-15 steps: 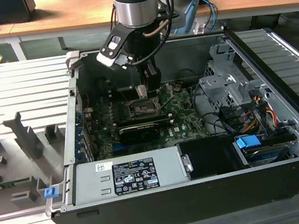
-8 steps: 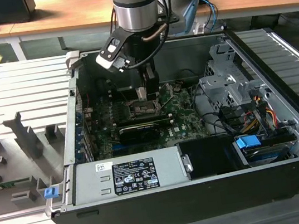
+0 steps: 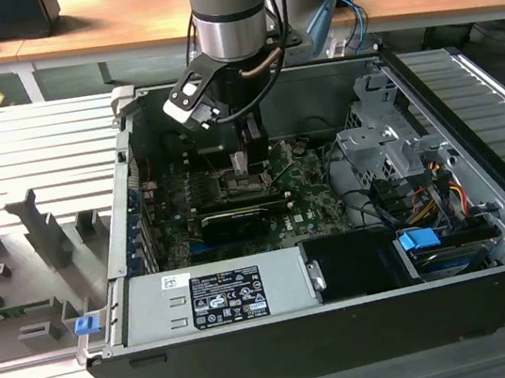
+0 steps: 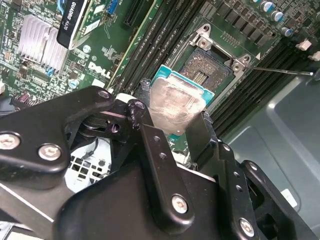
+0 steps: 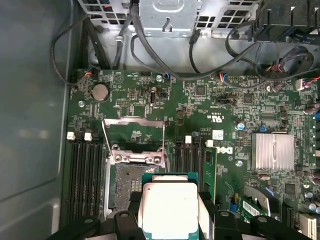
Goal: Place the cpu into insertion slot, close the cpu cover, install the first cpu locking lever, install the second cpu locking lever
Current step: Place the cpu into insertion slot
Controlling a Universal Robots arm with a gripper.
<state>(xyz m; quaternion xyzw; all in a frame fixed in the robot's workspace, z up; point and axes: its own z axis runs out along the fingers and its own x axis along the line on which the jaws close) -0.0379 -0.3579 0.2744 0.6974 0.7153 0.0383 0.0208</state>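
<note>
The gripper (image 4: 172,125) stood clamped on the cpu (image 4: 177,100), the bare insertion slot (image 4: 212,62) just beyond its fingertips in the second wrist view, while the exterior view showed it low inside the computer case (image 3: 353,350).

Dull, smeared silver metal cpu (image 5: 167,210); smooth matt black claw (image 4: 172,122)

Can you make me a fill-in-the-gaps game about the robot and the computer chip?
1. The end effector is ____ on the cpu, one finger on each side.
2. The insertion slot has ____ chip in it yet.
3. The circuit board around the slot is coloured ____.
Missing words: shut, no, green.
</note>
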